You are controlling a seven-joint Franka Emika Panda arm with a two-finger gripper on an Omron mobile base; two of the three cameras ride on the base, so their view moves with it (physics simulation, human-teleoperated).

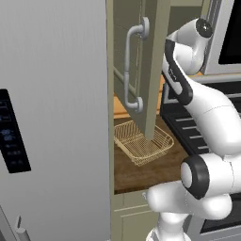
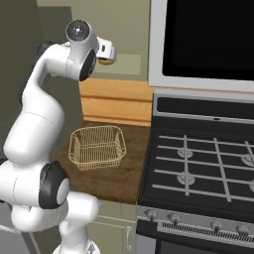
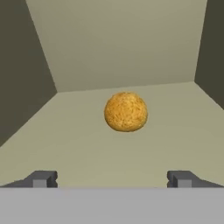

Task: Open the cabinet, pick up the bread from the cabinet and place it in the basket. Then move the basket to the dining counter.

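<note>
The olive-green cabinet's door [image 1: 153, 56] stands swung open, its grey bar handle [image 1: 133, 66] facing me. In the hand view the bread [image 3: 126, 111], a round golden-orange lump, sits on the cabinet's shelf floor [image 3: 78, 148], centred ahead of my gripper [image 3: 111, 178]. The gripper is open wide, with both fingertips [image 3: 43, 178] short of the bread and nothing between them. My hand [image 2: 101, 49] reaches into the cabinet above the counter. The tan wire basket [image 1: 143, 141] [image 2: 96, 146] rests empty on the wood counter below the cabinet. The dining counter is out of view.
A large grey fridge [image 1: 52, 117] fills the left. A black stove [image 2: 198, 168] with burners stands right of the short wood counter [image 2: 119, 178], with a microwave [image 2: 208, 39] above it. Olive drawers [image 1: 132, 216] lie under the counter. The open door hangs over the basket.
</note>
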